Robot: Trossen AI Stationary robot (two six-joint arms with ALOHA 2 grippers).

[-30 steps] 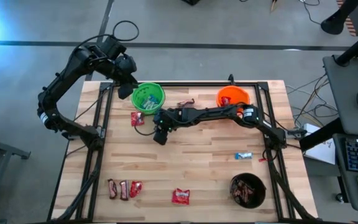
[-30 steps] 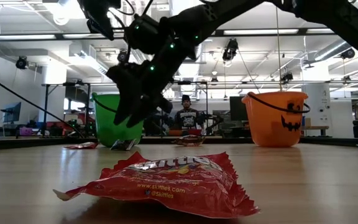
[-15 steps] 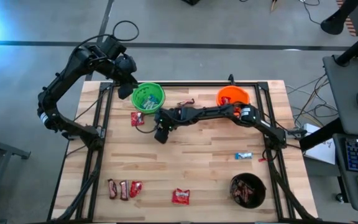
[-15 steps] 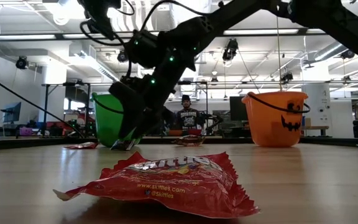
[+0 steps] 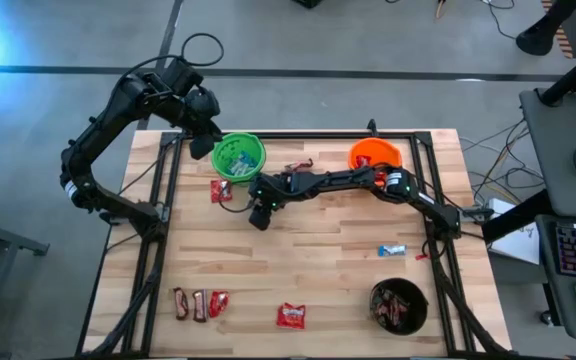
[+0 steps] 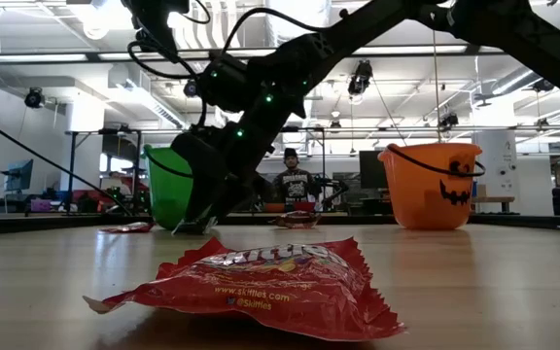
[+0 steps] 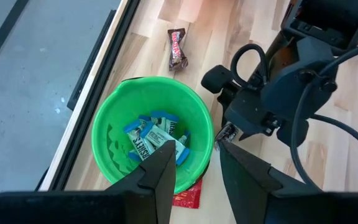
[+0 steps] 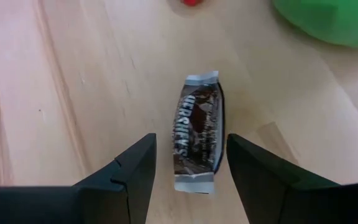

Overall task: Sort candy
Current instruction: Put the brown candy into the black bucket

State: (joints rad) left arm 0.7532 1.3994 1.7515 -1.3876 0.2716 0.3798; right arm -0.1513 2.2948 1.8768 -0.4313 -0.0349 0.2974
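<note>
A dark brown bar (image 8: 197, 130) with silver ends lies flat on the wooden table. My right gripper (image 8: 191, 149) is open just above it, one finger on each side with a gap to each; in the high view this gripper (image 5: 258, 213) hides the bar. My left gripper (image 7: 195, 169) is open and hovers over the green bucket (image 7: 151, 140), which holds light-blue-and-white bars (image 7: 157, 137); in the high view the left gripper (image 5: 204, 143) is at the bucket's left rim. Loose sweets lie around: a red packet (image 5: 221, 190), a light-blue bar (image 5: 391, 250), a red packet (image 5: 290, 316).
An orange bucket (image 5: 374, 155) stands at the far side, and a black bucket (image 5: 398, 306) with brown bars at the near right corner. Two brown bars (image 5: 190, 304) and a red packet (image 5: 218, 303) lie near left. A wrapped sweet (image 5: 298, 166) lies between the green and orange buckets. A black frame rail (image 5: 163, 200) runs along the table's sides.
My right gripper has come down toward the table over the dark brown bar, ending close beside the green bucket in the low view. The sweets have stayed where they were.
</note>
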